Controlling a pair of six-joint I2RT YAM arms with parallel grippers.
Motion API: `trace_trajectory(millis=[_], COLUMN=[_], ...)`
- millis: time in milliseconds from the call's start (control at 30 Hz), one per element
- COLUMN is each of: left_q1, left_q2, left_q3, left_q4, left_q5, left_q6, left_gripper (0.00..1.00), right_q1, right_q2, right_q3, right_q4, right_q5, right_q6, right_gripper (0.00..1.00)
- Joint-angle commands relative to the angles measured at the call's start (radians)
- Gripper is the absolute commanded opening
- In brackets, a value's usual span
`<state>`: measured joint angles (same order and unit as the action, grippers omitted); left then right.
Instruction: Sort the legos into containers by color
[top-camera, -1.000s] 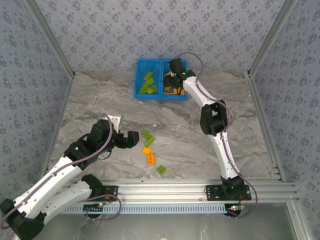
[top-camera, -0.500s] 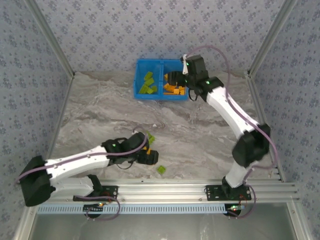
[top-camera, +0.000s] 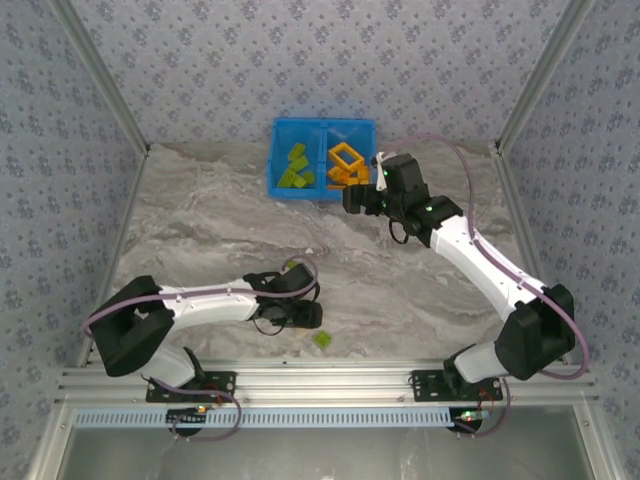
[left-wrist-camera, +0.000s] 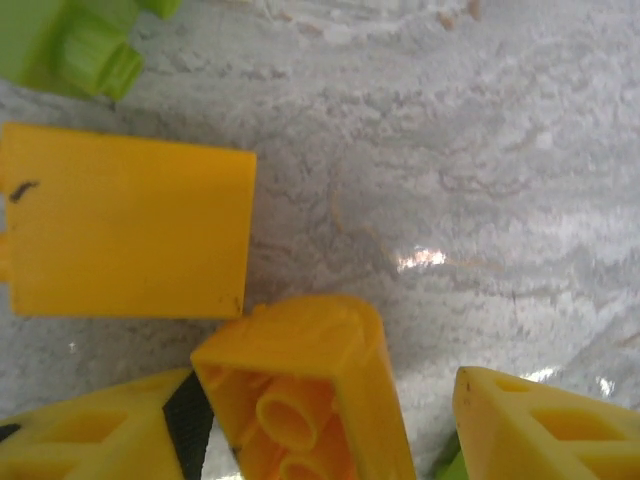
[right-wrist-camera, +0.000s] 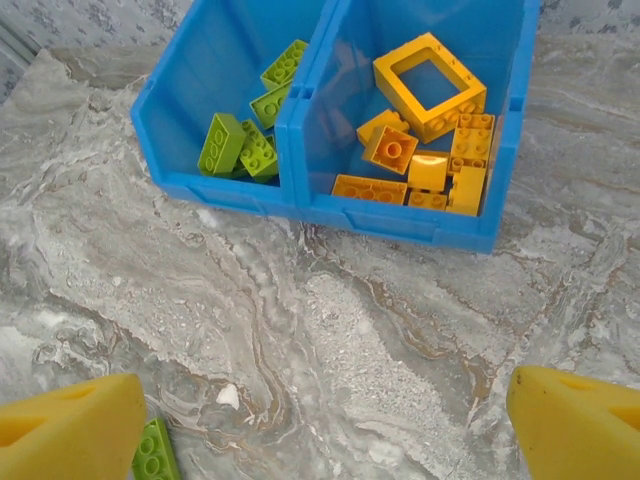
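Since an orange brick (left-wrist-camera: 300, 400) lies tipped between the spread fingers (left-wrist-camera: 90, 440) of my left gripper (top-camera: 303, 316), I take the step in hand to be picking it up. It sits close to the table's near edge, a little left of middle, with its hollow underside toward my wrist camera. It is snug against one pad, with bare table showing before the other. Nothing pinched yet. Just beside it a second orange brick (left-wrist-camera: 125, 235) lies flat, with a green brick (left-wrist-camera: 70, 45) past that. A lone green brick (top-camera: 323, 339) sits apart, closer to the near edge. The blue bin (top-camera: 300, 191) stands at the middle of the far edge, with green bricks (right-wrist-camera: 240, 150) in its left compartment and orange bricks (right-wrist-camera: 410, 185) plus the hollow frame (right-wrist-camera: 430, 85) in its right compartment. My right gripper (top-camera: 352, 197) hangs over the table just in front of the bin, fingers wide apart, holding nothing. Next move, by my reckoning: close the left fingers squarely on the tipped brick without nudging its flat neighbour, lift, carry to the right compartment. Risk: it may twist or squirt out as the pads close.
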<state>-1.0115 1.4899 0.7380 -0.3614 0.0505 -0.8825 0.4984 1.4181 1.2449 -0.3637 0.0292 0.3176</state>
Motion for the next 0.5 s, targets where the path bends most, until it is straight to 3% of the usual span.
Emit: trace_trajectory(millis=[0,200,333,467], left_q1=[0.004,0.004,0.002,0.005], left_q2=[0.022,-0.011,-0.127,-0.206], left_q3=[0.006,-0.023,0.029,0.187], left_q4=[0.048,0.060,-0.010,-0.083], left_q5=[0.026,0.025,-0.019,-0.131], left_q6=[0.008,-0.011,0.014,0.141], left_gripper=[0.54,0.33,0.31,0.31], right_q1=[0.009,0.021,0.033,0.059], right_q2=[-0.041,-0.041,-0.073,-0.164], right_q3=[0.017,0.028,0.023,-0.036], right_q4=[-0.005,0.000,-0.005,-0.005], right_q5=[0.018,0.009,0.001,0.051], right_q6=[-0.013,-0.005,0.009,0.025], right_gripper=[0.96,0.96,0.96,0.96])
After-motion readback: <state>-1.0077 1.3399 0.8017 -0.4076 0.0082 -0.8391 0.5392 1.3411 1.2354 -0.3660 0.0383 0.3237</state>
